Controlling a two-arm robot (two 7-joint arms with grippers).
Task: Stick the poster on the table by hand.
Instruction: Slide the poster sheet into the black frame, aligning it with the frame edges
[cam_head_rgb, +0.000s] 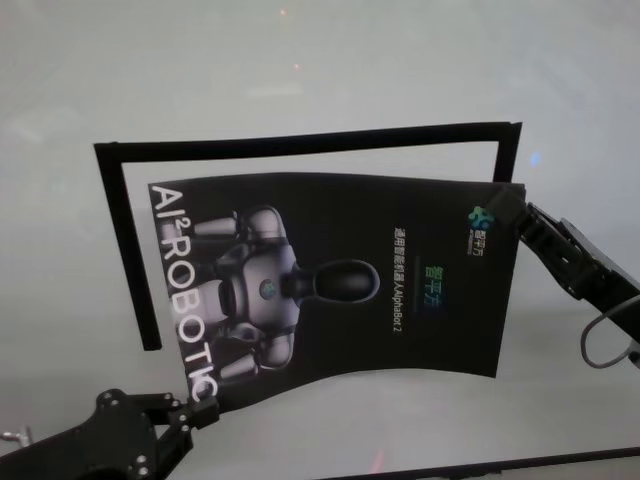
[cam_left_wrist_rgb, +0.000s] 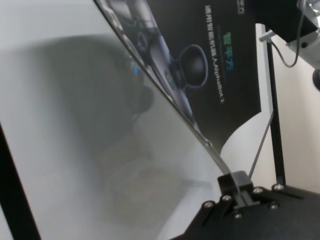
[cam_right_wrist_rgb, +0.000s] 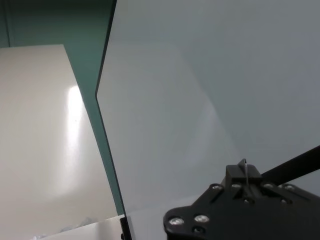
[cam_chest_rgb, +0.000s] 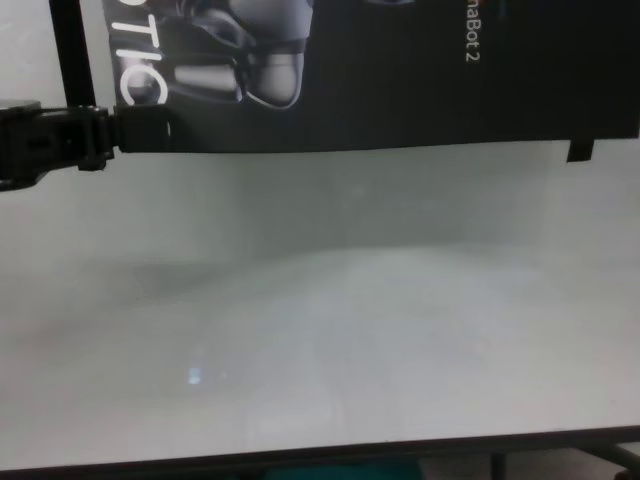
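The poster (cam_head_rgb: 340, 280), glossy black with a grey-white robot and white "ROBOTIC" lettering, hangs bowed over the white bench (cam_head_rgb: 300, 60), inside a three-sided frame of black tape strips (cam_head_rgb: 125, 240). The left claw (cam_head_rgb: 205, 408) is pinched shut on its near left corner and the right claw (cam_head_rgb: 520, 215) is clamped on its far right corner. Both wrist views show the sheet's thin edge nipped between the fingers (cam_left_wrist_rgb: 239, 181); the chest view shows its bottom edge clear above the benchtop.
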